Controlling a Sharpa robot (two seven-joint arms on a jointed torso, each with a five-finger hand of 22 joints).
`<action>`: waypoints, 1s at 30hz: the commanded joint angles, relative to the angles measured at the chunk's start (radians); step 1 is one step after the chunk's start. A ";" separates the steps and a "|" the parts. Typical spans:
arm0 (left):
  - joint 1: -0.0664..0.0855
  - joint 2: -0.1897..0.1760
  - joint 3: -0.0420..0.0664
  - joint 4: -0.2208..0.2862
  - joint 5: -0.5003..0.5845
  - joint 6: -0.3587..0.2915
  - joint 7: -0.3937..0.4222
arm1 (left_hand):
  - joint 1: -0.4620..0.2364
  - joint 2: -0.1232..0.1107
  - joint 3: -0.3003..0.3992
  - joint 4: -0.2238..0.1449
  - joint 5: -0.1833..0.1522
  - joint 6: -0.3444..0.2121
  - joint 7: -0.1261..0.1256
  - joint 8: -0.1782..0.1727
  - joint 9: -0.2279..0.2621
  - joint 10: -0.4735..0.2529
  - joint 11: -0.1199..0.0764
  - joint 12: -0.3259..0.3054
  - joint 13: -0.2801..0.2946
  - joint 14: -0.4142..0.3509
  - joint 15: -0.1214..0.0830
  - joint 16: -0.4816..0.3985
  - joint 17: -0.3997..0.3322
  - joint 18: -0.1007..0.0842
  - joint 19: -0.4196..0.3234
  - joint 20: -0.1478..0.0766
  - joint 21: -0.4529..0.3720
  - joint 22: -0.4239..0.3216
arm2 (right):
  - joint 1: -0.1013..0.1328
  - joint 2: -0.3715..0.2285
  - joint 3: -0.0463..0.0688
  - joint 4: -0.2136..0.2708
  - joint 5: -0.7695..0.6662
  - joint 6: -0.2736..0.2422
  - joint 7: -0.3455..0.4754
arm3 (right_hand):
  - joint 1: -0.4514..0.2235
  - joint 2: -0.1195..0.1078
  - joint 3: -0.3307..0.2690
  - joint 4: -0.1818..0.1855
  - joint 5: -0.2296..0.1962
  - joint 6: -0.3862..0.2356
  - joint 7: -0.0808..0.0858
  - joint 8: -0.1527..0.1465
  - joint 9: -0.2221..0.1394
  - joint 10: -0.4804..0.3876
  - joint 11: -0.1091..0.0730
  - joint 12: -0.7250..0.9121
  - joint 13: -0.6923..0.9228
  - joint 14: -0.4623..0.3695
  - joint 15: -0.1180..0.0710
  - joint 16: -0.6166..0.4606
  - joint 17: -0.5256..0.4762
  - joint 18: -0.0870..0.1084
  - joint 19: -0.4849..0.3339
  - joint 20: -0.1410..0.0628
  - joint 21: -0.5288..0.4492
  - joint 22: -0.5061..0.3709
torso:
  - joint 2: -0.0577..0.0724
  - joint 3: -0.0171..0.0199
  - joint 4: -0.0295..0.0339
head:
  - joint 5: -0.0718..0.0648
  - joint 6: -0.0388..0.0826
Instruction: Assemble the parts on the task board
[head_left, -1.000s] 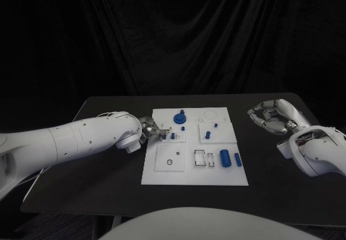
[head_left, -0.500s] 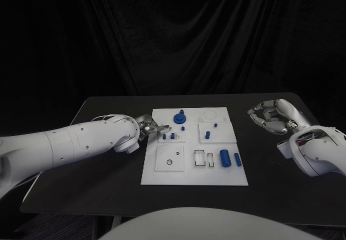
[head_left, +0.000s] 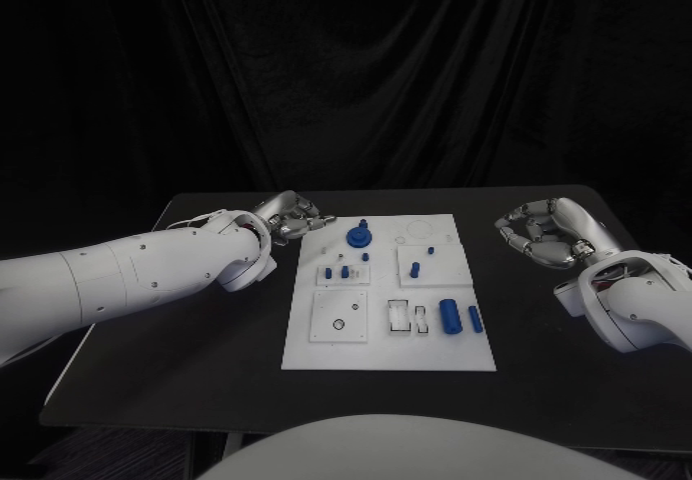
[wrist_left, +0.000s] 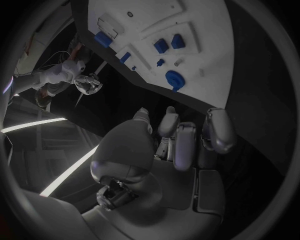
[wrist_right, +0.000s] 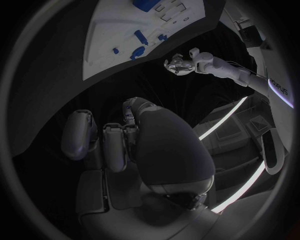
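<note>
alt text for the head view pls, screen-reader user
A white task board lies mid-table on a black table, with small blue parts lying on it or standing in it. The left hand hovers off the board's far-left corner, the right hand to its right; both hold nothing.

Lab test rig: black table (head_left: 216, 370), black curtain backdrop (head_left: 346, 90).

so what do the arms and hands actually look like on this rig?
Both arms are smooth, rounded white shells with small dark fastener dots; the left arm tapers toward its wrist, and the right arm has a dark opening with wiring near the wrist. The left hand and right hand are silver metal, many-fingered, with segmented fingers and rounded pale pads.
</note>
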 joint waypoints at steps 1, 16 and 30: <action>0.011 0.014 0.000 -0.006 -0.064 0.014 0.104 | 0.083 0.003 0.001 -0.011 0.000 -0.054 0.024 -0.025 -0.041 -0.159 0.021 -0.245 -0.127 -0.059 0.018 -0.071 -0.027 0.025 -0.043 0.017 -0.047 0.130 | -0.002 0.003 0.001 -0.001 -0.002 -0.002 -0.004 | -0.005 0.000 0.005 -0.001 0.004 -0.006 -0.001 0.006 -0.002 -0.007 -0.001 -0.001 0.038 0.051 -0.002 -0.005 0.146 0.011 -0.009 0.000 -0.006 0.156 | -0.002 0.0007 -0.0004 | 0.003 0.000; 0.013 0.127 0.000 -0.120 -0.454 0.047 0.314 | 0.499 -0.128 0.245 -0.051 -0.062 0.030 -0.093 -0.192 -0.483 -0.340 0.012 -0.635 -0.657 -0.006 -0.014 -0.084 -0.107 -0.005 0.071 -0.004 0.143 0.178 | -0.002 0.007 0.001 -0.001 -0.002 0.000 -0.002 | -0.006 0.000 0.005 -0.001 0.004 -0.005 -0.001 0.007 -0.001 -0.007 -0.001 -0.001 0.038 0.051 -0.002 -0.005 0.146 0.011 -0.008 0.001 -0.005 0.156 | 0.002 -0.0002 0.0000 | -0.004 0.000; -0.006 0.243 0.001 -0.218 -0.735 0.061 0.298 | 0.487 -0.167 0.291 -0.045 -0.080 0.073 -0.136 -0.216 -0.570 -0.358 -0.002 -0.608 -0.713 0.005 -0.022 -0.041 -0.086 -0.005 0.071 -0.009 0.145 0.178 | -0.002 0.010 0.001 0.001 -0.002 -0.002 0.000 | -0.006 0.000 0.005 -0.001 0.004 -0.005 -0.001 0.007 -0.001 -0.007 -0.001 -0.001 0.038 0.051 -0.002 -0.005 0.146 0.011 -0.008 0.001 -0.005 0.156 | 0.001 -0.0001 -0.0012 | -0.003 0.000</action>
